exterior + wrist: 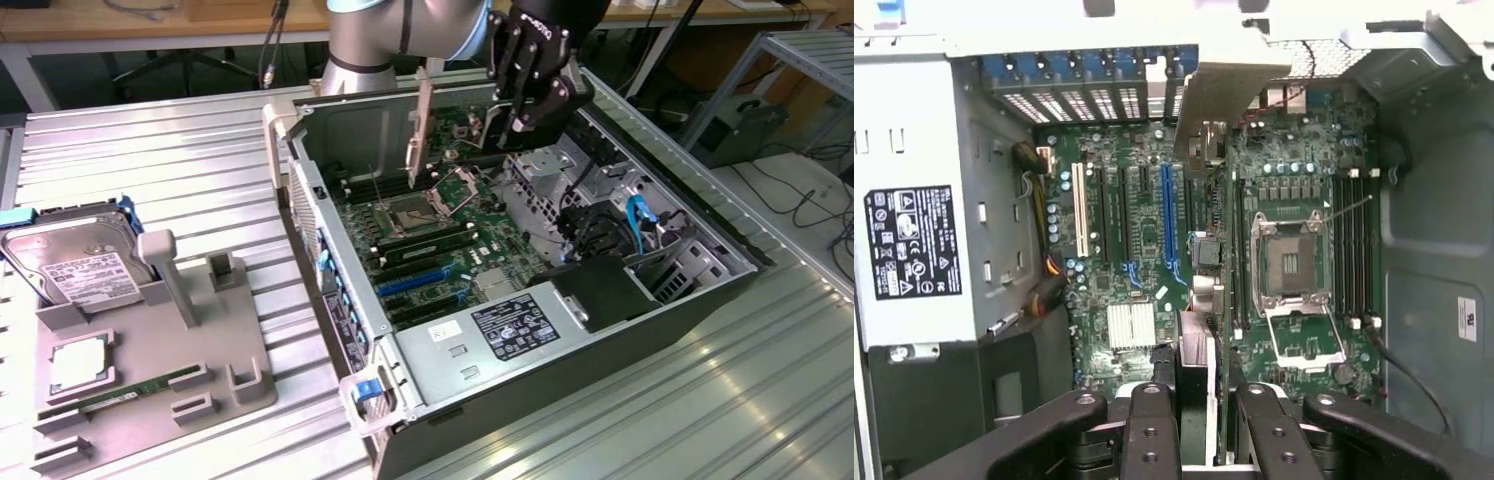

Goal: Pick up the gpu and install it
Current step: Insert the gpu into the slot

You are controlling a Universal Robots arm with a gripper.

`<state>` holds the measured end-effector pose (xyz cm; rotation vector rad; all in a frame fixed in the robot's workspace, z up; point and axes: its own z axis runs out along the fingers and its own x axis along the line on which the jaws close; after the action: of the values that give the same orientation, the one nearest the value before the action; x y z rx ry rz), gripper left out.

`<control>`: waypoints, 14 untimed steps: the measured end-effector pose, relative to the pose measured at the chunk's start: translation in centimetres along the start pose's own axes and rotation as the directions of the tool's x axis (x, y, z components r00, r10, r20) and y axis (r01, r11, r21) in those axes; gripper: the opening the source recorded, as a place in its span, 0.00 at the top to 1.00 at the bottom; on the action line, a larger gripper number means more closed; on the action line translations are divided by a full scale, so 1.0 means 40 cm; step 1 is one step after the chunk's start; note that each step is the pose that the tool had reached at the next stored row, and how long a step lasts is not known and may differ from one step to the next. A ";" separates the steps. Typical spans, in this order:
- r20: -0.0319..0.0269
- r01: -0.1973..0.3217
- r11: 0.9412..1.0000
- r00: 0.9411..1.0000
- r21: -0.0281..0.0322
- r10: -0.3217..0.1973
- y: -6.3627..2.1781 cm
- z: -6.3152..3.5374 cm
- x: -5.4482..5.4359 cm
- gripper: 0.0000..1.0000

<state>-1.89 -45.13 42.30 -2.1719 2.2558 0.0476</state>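
**Exterior view: gpu held over open PC case**

Exterior view: black robot gripper [518,128] hangs above the open grey metal computer case [694,275], over its far end. Fingers [510,112] clamped on the gpu, a thin dark flat card with silver metal bracket [422,125], held on edge, above the green motherboard [441,245] and not seated in any slot.

Wrist view: gripper [1194,420], fingers [1151,430] pinch the gpu [1206,260] edge-on, its bracket toward the case's rear slot openings, over the motherboard [1144,260] between the blue slot [1169,225] and the CPU socket [1291,265].

Grey holder tray [134,390] sits on the ribbed metal table [160,170] near its left edge in the exterior view, carrying a silver hard drive with white label [80,270] and a green RAM stick [127,392].
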 end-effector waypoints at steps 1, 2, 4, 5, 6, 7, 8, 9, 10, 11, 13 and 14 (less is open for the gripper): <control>0.000 0.011 1.000 1.000 0.000 -0.011 0.000 0.000 0.000 0.72; 0.000 0.021 1.000 1.000 -0.001 -0.021 0.000 0.000 0.000 0.72; -0.001 0.043 0.999 0.999 -0.001 -0.043 0.000 0.000 0.001 0.72; -0.001 0.055 0.999 0.999 -0.002 -0.055 0.000 0.000 0.001 0.72; -0.001 0.065 0.998 0.998 -0.002 -0.065 0.000 0.001 0.001 0.72; -0.001 0.076 0.997 0.997 -0.002 -0.076 0.000 0.001 0.001 0.72; -0.001 0.087 0.996 0.996 -0.002 -0.087 0.000 0.001 0.001 0.72; -0.001 0.097 0.995 0.995 -0.003 -0.097 0.000 0.001 0.001 0.72; -0.001 0.108 0.994 0.994 -0.003 -0.108 0.000 0.001 0.002 0.72; -0.001 0.118 0.993 0.993 -0.004 -0.118 0.000 0.002 0.002 0.72; -0.001 0.116 0.993 0.993 -0.009 -0.116 0.000 0.006 0.002 0.72; -0.001 0.114 0.993 0.993 -0.012 -0.114 0.000 0.008 0.002 0.72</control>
<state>-1.92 -45.21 41.99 -2.3032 2.1329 0.0591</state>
